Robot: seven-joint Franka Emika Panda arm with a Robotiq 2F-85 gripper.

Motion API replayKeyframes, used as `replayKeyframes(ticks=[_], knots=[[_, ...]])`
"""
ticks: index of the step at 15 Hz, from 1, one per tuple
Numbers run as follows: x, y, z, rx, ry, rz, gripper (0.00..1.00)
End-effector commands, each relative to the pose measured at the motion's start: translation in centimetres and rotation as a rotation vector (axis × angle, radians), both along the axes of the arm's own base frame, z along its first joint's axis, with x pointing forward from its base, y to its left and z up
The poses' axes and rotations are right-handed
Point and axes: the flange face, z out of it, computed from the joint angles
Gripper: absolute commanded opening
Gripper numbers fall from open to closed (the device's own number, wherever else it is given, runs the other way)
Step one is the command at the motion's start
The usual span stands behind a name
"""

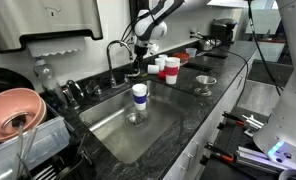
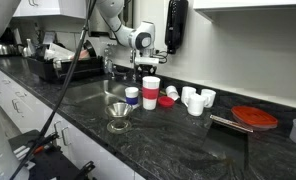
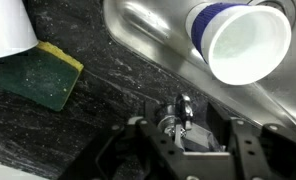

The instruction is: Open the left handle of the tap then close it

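The tap (image 1: 114, 52) is a chrome gooseneck faucet behind the steel sink (image 1: 158, 125). My gripper (image 1: 138, 66) hangs low at the sink's back rim, right of the spout, and also shows in an exterior view (image 2: 139, 62). In the wrist view a small chrome lever handle (image 3: 183, 108) stands between my two dark fingers (image 3: 188, 135). The fingers are spread wide on either side of it, and I cannot tell whether either one touches it. The tap's spout is out of the wrist view.
A white cup with a blue band (image 1: 139, 94) stands in the sink (image 3: 243, 45). A green-yellow sponge (image 3: 36, 75) lies on the dark counter. Red and white cups (image 1: 168, 66) and a metal funnel (image 1: 205, 84) are nearby. A pink bowl (image 1: 13, 110) sits in the dish rack.
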Motion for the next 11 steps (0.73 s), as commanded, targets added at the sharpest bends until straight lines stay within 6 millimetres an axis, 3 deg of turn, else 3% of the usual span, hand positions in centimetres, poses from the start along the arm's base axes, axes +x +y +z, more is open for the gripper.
replayKeyframes(ticks=[1, 3, 7, 11], knots=[[-0.3, -0.1, 1.4, -0.001, -0.013, -0.006, 0.9], [-0.5, -0.3, 2.5, -0.002, -0.029, -0.017, 0.99], [-0.6, -0.8, 4.9, 0.02, -0.067, -0.065, 1.0], [-0.1, -0.5, 4.8, 0.005, -0.06, -0.051, 1.0]])
